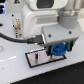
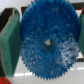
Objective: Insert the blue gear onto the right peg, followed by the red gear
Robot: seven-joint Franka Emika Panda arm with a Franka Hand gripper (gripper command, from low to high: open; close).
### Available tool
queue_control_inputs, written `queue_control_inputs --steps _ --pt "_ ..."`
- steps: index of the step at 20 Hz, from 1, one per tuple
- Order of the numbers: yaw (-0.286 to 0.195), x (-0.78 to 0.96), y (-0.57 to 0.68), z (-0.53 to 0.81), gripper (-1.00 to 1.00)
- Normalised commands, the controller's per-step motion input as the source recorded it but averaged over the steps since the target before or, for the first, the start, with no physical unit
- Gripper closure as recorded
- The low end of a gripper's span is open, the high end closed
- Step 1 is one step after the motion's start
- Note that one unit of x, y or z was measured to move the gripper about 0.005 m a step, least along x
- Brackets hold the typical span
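The blue gear (image 2: 47,35) fills most of the wrist view, toothed rim all round and a dark hole in its hub. My gripper (image 2: 46,42) is shut on it, with a green finger pad (image 2: 9,40) pressed to one side and the other pad (image 2: 81,39) at the opposite rim. In the exterior view the gripper (image 1: 58,50) holds the blue gear (image 1: 59,48) just above the right part of the grey, black-rimmed plate (image 1: 33,62). The right peg is partly hidden behind the gear and fingers. A red sliver, probably the red gear (image 2: 3,80), shows at the wrist frame's corner.
The arm's bulky white body (image 1: 47,17) fills the upper exterior view, with a black cable (image 1: 12,36) looping at the exterior view's left. The plate rests on a white table (image 1: 15,72). A thin dark pin (image 1: 36,56) stands on the plate's left part.
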Motion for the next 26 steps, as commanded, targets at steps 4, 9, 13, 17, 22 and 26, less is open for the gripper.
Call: queue_control_inputs --steps 4,9,13,17,22,26 --pt "0.000 0.04 -0.04 0.15 1.00" --pt "0.000 0.03 -0.01 0.42 1.00" --pt "0.000 0.03 -0.03 0.33 1.00" --pt "0.000 0.16 -0.10 0.12 1.00" --pt "0.000 0.14 -0.16 -0.08 1.00" --pt "0.000 0.14 -0.14 -0.12 1.00"
